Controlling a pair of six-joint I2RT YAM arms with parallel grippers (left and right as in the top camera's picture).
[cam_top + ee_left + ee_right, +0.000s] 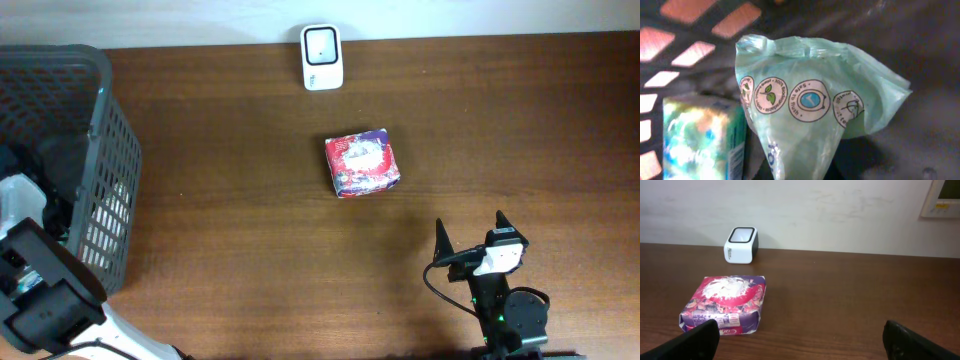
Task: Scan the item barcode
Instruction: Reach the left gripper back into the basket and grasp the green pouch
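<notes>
pale green plastic bag [810, 100] is the item in play. it sits inside the dark grey plastic mesh basket [110, 170] at the left end of the counter [230, 250], just beside a teal printed carton [700, 135]. left claw is clenched; its fingers are mostly hidden by the bag, but the bag's lower end runs off exactly where they are, so i judge it pinched there for the lift-out. the bag's long axis runs up the wrist view, crimped top edge pointing away, a band of round logos across it. no barcode showing on this face.

small white barcode scanner [322, 57] stands at the far edge. a purple-red printed box [362, 163] lies flat between the scanner and the right claw [470, 222]. that claw is released, fingers spread wide, parked at the near edge, probably to keep the scan path clear.
</notes>
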